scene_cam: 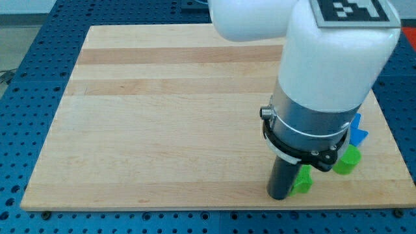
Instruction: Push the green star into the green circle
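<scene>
Touching the green star (301, 180) on its left side, my tip (280, 195) sits on the wooden board (162, 117) near the bottom edge. It is just a rod, with nothing to open or pinch. Right and a little farther sits the green circle (348, 160). Behind it peeks a blue block (358, 130).

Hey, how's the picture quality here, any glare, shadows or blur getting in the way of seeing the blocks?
Camera view: even, soft lighting, no harsh glare on the wooden board; only faint shadow under my tip. The arm's white body looms large and hides much of the blue block. The green star and green circle look sharp enough, partly covered.
</scene>
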### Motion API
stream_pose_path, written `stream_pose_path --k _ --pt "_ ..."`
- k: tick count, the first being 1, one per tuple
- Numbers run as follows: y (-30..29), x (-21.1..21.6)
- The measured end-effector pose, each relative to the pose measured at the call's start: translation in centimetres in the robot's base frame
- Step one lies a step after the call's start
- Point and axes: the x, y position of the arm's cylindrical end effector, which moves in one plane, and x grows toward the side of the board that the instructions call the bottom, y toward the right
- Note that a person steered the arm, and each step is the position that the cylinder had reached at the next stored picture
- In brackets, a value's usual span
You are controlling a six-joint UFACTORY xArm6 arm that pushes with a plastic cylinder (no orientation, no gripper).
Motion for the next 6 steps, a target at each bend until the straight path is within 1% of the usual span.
stream_pose_path --k 1,2,3,4,5,6 --pt "3.3 -0.1" --pt "4.3 -0.1" --pt "3.3 -0.4" --pt "0.3 -0.9" --pt "-0.3 -1.8" --pt "0.4 -4.0"
